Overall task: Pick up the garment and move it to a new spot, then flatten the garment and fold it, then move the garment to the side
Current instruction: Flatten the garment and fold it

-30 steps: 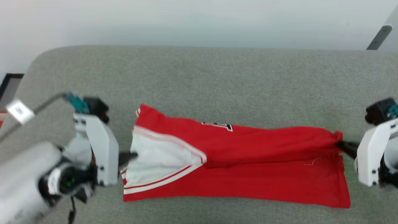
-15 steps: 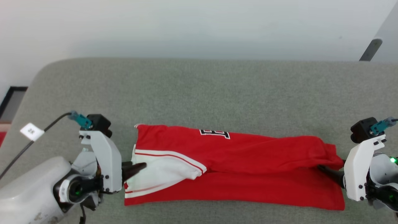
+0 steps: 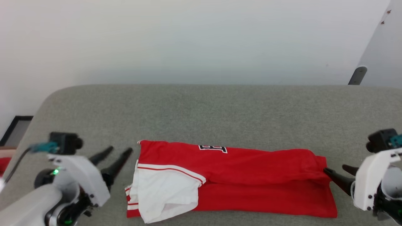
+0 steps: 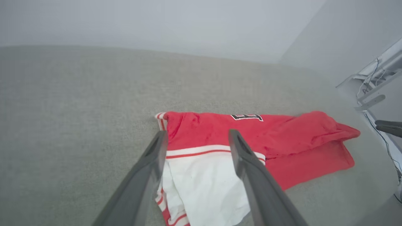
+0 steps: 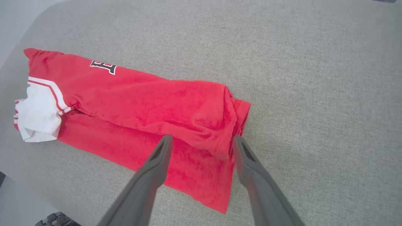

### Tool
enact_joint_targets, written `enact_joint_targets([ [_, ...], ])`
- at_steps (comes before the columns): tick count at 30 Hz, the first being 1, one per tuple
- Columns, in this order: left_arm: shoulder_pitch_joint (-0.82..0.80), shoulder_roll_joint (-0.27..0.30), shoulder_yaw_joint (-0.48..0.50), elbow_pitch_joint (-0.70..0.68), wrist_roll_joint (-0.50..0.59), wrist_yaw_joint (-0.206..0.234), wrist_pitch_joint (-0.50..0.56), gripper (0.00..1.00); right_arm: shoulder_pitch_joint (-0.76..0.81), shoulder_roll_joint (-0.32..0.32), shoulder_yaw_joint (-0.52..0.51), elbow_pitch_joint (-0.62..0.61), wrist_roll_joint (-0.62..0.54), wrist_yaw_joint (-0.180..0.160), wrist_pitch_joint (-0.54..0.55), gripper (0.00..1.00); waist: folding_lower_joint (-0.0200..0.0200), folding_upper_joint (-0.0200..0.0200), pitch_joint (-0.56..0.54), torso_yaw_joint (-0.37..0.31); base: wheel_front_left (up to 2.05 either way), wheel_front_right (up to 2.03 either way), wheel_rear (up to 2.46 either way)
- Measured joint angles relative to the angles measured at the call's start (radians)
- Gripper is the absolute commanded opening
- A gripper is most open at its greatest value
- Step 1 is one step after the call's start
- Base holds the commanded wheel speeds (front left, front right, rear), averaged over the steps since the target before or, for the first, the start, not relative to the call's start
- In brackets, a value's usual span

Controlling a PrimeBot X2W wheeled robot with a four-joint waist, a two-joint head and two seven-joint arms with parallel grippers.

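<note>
The garment point(image 3: 245, 175) lies on the grey cushioned surface point(image 3: 201, 113), folded lengthwise into a long red band, with part of its black lettering point(image 3: 213, 148) showing at the far edge. Its white sleeve point(image 3: 163, 191) hangs crumpled over the left end. My left gripper point(image 3: 119, 150) is open just left of the collar end, off the cloth. In the left wrist view the left gripper point(image 4: 197, 133) frames the garment point(image 4: 282, 138) with nothing between its fingers. My right gripper point(image 3: 334, 168) is open at the hem end, both tips clear above the cloth. The right gripper point(image 5: 202, 138) is above the bunched hem of the garment point(image 5: 141, 97).
A pale wall point(image 3: 201, 40) rises behind the surface. A dark frame point(image 3: 15, 125) and a bit of red point(image 3: 3, 163) lie past the rounded left edge. A grey leg point(image 3: 358, 75) stands at the back right, with cables point(image 4: 373, 78) beyond the right end.
Both grippers have opened and let go of the garment's ends. The lifted fold has settled onto the lower layer and the sleeve has slumped. The camera has tilted up.
</note>
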Motion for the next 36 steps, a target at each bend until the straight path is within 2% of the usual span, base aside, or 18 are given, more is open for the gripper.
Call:
enact_joint_targets([
  [4,0.061,0.015,0.044,-0.005,0.069,-0.005,-0.199,1.0,0.051,0.024,-0.05,-0.004,-0.005,0.0,-0.022,1.0,0.0,0.0,-0.014,-0.005,0.0,0.0,0.0],
  [7,0.125,0.018,0.103,-0.001,0.123,0.013,-0.229,1.0,0.082,0.039,-0.079,-0.004,-0.01,0.0,-0.029,1.0,0.0,0.0,-0.021,-0.003,0.0,0.0,0.0],
  [12,0.271,-0.059,0.401,-0.039,0.333,0.048,-0.232,1.0,0.123,0.05,-0.129,-0.004,-0.026,0.0,-0.019,1.0,0.0,0.0,-0.022,0.012,0.0,0.0,0.0],
  [15,0.412,-0.139,0.568,-0.073,0.456,0.048,-0.232,1.0,0.133,0.061,-0.16,0.001,-0.037,0.0,0.002,1.0,0.0,0.0,-0.02,0.024,0.0,0.0,0.0],
  [20,0.573,-0.268,0.789,-0.119,0.632,0.0,-0.232,1.0,0.132,0.066,-0.198,0.018,-0.077,0.0,0.043,1.0,0.0,0.0,-0.012,0.046,0.0,0.0,0.0],
  [25,0.657,-0.386,0.925,-0.121,0.747,-0.067,-0.232,1.0,0.101,0.068,-0.224,0.053,-0.102,0.0,0.091,1.0,0.0,0.0,0.002,0.071,0.0,0.0,0.0],
  [31,0.678,-0.499,1.017,-0.106,0.825,-0.13,-0.232,1.0,0.054,0.078,-0.249,0.115,-0.133,0.0,0.158,1.0,0.0,0.0,0.033,0.102,0.0,0.0,0.0],
  [36,0.659,-0.562,1.051,-0.084,0.858,-0.152,-0.232,1.0,0.011,0.094,-0.262,0.175,-0.145,0.0,0.186,1.0,0.0,0.0,0.07,0.131,0.0,0.0,0.0],
])
